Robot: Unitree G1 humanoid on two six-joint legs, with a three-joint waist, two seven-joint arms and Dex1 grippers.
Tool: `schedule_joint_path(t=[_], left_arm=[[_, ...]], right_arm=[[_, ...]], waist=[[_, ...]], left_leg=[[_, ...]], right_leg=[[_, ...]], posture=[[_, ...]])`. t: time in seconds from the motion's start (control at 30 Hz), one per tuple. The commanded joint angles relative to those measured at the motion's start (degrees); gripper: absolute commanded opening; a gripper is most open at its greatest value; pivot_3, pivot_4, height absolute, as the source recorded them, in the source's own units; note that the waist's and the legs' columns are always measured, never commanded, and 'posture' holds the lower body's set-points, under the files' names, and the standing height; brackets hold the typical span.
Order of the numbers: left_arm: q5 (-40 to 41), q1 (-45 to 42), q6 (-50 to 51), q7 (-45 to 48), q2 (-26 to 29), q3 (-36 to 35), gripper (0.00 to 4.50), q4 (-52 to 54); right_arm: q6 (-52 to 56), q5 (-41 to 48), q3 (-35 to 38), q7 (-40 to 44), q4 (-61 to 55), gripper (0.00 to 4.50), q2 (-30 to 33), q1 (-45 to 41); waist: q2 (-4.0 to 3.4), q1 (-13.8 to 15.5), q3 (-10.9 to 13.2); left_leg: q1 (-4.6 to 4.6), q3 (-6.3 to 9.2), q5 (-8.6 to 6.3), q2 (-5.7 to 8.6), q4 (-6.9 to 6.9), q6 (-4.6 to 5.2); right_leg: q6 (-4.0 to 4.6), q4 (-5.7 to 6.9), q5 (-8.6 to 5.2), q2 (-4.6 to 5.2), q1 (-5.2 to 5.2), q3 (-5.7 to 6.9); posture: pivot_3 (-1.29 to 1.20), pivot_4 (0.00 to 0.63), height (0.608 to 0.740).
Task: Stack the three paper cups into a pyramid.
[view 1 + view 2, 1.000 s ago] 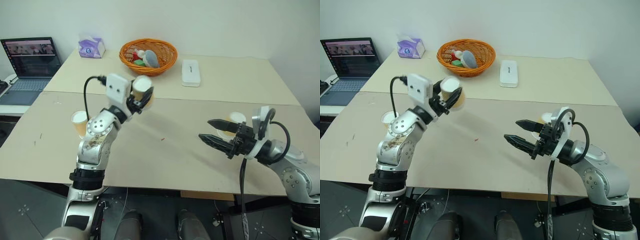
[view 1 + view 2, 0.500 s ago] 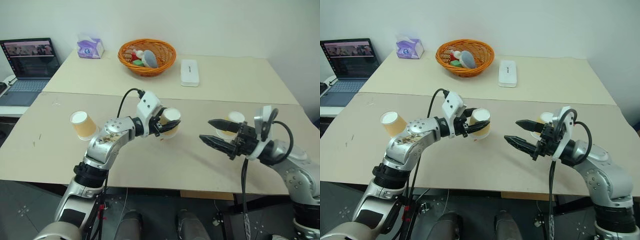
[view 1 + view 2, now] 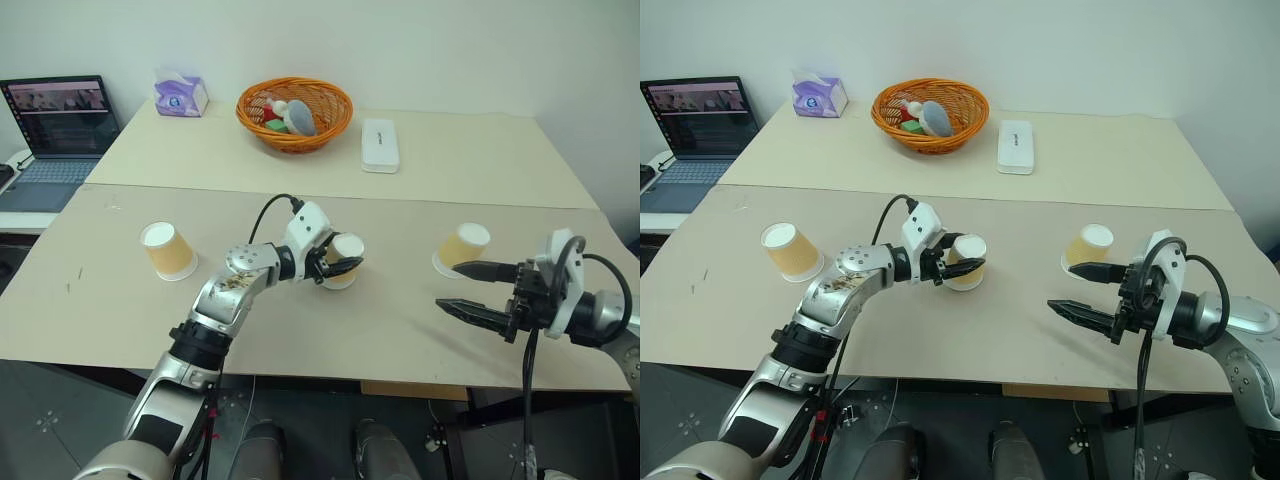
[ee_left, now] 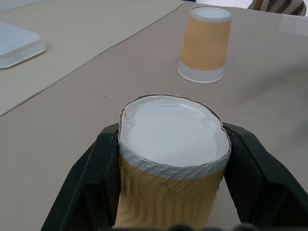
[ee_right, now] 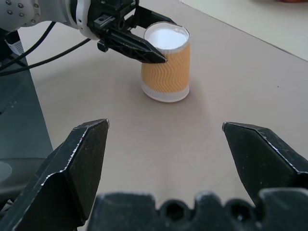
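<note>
Beige table (image 3: 400,330) bears 3 paper cups (image 3: 167,250), basket (image 3: 294,110), tissue box (image 3: 181,95)

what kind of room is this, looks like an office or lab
Probably an office or lab workspace: beige tables pushed together against a plain white wall, an open laptop on a side desk, and a tissue box beside a wicker basket.

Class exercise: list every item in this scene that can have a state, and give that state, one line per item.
Middle cup: upside down on the table, gripped by the left gripper.
Left cup: upside down, free.
Right cup: upside down, free.
Left gripper: shut on the middle cup.
Right gripper: open, empty.
Laptop: open, screen lit.
Basket: holding items.
</note>
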State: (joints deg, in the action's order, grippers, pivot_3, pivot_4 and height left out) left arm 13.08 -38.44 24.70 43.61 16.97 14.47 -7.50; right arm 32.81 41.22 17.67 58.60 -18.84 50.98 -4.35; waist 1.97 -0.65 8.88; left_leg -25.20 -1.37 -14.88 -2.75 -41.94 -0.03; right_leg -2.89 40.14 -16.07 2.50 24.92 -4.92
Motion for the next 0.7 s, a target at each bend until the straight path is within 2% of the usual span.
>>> schedule_joint_path(t=[0.03, 0.33, 0.37, 0.5, 0.7], left_arm=[[-1.28, -2.11, -2.84, 0.33, -1.10, -0.22, 2.61, -1.43], [-2.41, -2.91, -5.62, 0.11, -3.84, -1.11, 2.61, -6.07], [-2.15, -2.93, -5.85, 0.20, -4.14, -1.46, 3.28, -6.43], [-2.44, -3.15, -5.81, -0.10, -4.77, -1.77, 4.49, -6.39], [-1.00, -2.38, -3.60, -2.41, -4.79, -4.48, 4.49, -0.63]], right_arm=[[-1.01, 0.17, 0.64, -0.60, -1.33, 4.50, -0.75, -1.09], [-0.93, 0.20, 1.21, -0.90, -1.60, 4.50, -0.78, -0.98], [-0.95, 0.14, 1.15, -0.97, -1.52, 4.50, -0.76, -1.08], [-0.72, 0.52, 1.20, -1.14, -1.62, 4.50, -0.76, -1.26], [-0.59, 0.77, 1.57, -0.98, -1.15, 4.50, -0.64, -1.14]], waist=[[0.00, 0.01, 0.00], [0.00, 0.02, 0.00], [0.00, 0.02, 0.00], [0.00, 0.01, 0.00], [0.00, -0.03, 0.00]], left_leg=[[0.00, 0.00, 0.00, 0.00, -0.01, 0.00], [0.00, 0.00, 0.00, 0.01, -0.01, 0.00], [0.00, 0.00, 0.00, 0.01, -0.01, 0.00], [0.00, 0.00, 0.00, 0.01, -0.01, 0.00], [0.00, 0.01, 0.00, 0.00, -0.01, 0.00]], right_leg=[[0.00, 0.00, 0.00, 0.00, 0.00, 0.00], [0.00, 0.00, 0.00, 0.01, -0.01, 0.00], [0.00, 0.00, 0.00, 0.01, -0.01, 0.00], [0.00, 0.00, 0.00, 0.00, -0.01, 0.00], [0.00, 0.00, 0.00, 0.00, -0.01, 0.00]], posture=[[0.00, 0.150, 0.675], [0.00, 0.150, 0.675], [0.00, 0.150, 0.675], [0.00, 0.150, 0.675], [0.00, 0.150, 0.675]])
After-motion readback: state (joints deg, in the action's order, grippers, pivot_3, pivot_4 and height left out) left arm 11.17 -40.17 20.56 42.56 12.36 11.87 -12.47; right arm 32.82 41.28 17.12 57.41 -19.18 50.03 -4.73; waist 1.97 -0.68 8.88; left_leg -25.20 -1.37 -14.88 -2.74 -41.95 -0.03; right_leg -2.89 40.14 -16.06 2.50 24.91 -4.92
